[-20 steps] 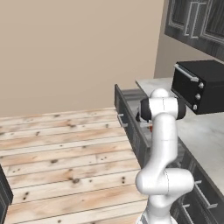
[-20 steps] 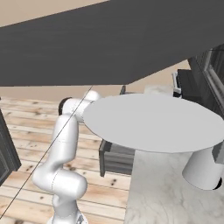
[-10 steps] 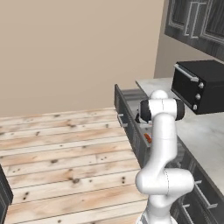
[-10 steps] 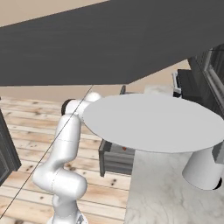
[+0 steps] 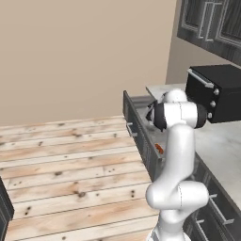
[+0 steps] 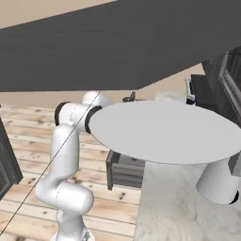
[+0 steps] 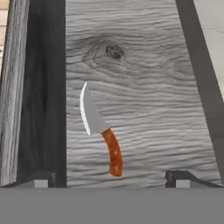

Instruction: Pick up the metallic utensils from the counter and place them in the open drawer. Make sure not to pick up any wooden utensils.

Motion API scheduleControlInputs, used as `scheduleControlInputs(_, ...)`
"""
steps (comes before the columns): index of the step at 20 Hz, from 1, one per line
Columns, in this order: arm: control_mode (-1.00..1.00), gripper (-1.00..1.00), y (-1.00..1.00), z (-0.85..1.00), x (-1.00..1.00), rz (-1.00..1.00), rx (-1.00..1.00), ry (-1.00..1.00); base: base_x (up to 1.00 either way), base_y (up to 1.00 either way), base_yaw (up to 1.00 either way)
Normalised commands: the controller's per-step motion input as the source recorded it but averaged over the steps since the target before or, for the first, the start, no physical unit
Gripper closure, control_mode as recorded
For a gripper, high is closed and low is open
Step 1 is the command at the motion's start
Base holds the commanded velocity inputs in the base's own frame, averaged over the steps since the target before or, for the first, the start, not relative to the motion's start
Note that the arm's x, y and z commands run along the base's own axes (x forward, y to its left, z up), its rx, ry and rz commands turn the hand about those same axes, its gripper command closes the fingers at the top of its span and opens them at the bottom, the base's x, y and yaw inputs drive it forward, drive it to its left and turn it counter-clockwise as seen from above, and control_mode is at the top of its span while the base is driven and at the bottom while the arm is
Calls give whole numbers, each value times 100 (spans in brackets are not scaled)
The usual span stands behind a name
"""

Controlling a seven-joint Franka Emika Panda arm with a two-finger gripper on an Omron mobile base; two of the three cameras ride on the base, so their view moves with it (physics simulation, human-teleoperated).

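The knife (image 7: 101, 131), silver blade and orange-red handle, lies flat on the grey wood-grain floor of the open drawer (image 7: 144, 78). My gripper (image 7: 110, 181) hovers over it, open, its two dark fingertips (image 7: 41, 179) far apart and touching nothing. The handle end sits between them, just ahead. In the left base view the dark drawer (image 5: 136, 122) stands pulled out beside my arm, with an orange speck of the knife (image 5: 159, 149) inside. The marble counter (image 5: 221, 146) lies to the right. Fork and wooden spoon are out of view.
A black oven-like box (image 5: 214, 92) stands on the counter behind the arm. Dark cabinets (image 5: 207, 21) hang above it. Wooden plank floor (image 5: 66, 160) spreads to the left of the drawer. The drawer's dark side walls (image 7: 43, 87) flank the knife.
The arm's upper joint has shifted only slightly over the drawer. The knife has also moved, down onto the drawer floor.
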Motion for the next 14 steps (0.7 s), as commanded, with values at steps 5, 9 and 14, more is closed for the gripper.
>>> scheduleControlInputs(5, -100, -100, 75, 73, 0, -1, -2, 27, 0, 0, 0)
scheduleControlInputs(9, -100, -100, 59, -27, 0, 4, -1, 27, 0, 0, 0)
scheduleControlInputs(14, -100, -100, 5, -34, 0, 3, 3, 13, 0, 0, 0)
